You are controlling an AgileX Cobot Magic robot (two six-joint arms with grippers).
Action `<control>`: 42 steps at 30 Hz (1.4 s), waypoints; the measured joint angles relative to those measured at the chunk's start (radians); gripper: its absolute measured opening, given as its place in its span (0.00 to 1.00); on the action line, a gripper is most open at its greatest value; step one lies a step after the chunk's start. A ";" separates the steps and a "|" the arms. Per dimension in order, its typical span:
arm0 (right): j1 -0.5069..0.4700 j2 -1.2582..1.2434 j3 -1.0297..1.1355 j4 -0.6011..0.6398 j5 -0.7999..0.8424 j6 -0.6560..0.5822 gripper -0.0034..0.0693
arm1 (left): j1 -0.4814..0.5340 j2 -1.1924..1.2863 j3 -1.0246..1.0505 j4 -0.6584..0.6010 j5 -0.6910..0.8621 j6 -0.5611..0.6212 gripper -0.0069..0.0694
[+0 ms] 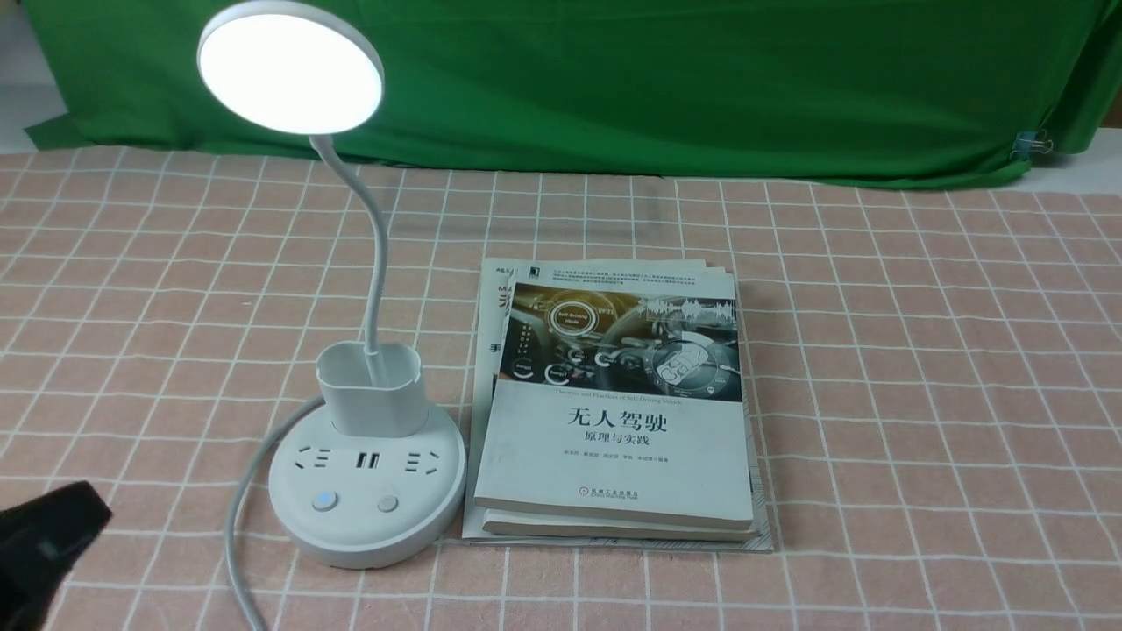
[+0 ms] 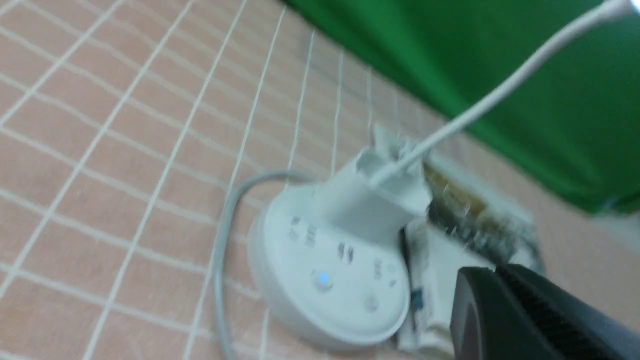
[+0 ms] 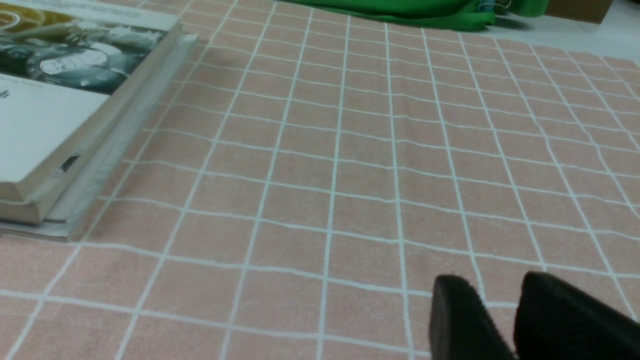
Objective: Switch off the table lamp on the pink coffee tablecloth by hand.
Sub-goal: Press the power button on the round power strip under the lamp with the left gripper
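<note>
Down in the near-left corner of the front view you've got your left claw (image 1: 61, 526), a black shape well above the pink tablecloth (image 1: 920, 394), well short of the lamp and touching nothing. Its own wrist camera is blurred, but its jaws are shut, and nothing shows in its grip. Just to its right the grey cord (image 1: 241, 491) curves across the cloth from the near edge up to the back of the lamp (image 1: 368, 526). The lamp stands upright on the left half of the cloth, and it is on: the round head (image 1: 290, 68) glows white, high above the base on a thin bent neck. The neck rises out of a white cup (image 1: 372, 390) at the back of the round base. On the near side of the base, the left button (image 1: 324, 501) shows a blue light and the right button (image 1: 387, 503) is plain grey. Right beside the base, about touching it, lies a stack of books (image 1: 614, 456), flat, at mid-table. Past the books it's checked cloth, with the green backdrop (image 1: 657, 88) behind. Your right claw (image 3: 497, 287) shows only in its wrist camera, to the right of the books, low over the cloth, fingers a little apart and holding nothing.
</note>
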 joint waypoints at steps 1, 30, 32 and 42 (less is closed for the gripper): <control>0.000 0.000 0.000 0.000 0.000 0.000 0.38 | 0.000 0.056 -0.029 0.003 0.048 0.052 0.10; 0.000 0.000 0.000 0.000 0.000 0.000 0.38 | -0.408 1.222 -0.686 0.334 0.352 0.116 0.08; 0.000 0.000 0.000 0.000 0.000 0.000 0.38 | -0.408 1.235 -0.687 0.342 0.335 0.116 0.08; 0.000 0.000 0.000 0.000 0.000 0.000 0.38 | -0.408 1.280 -0.690 0.344 0.252 0.116 0.08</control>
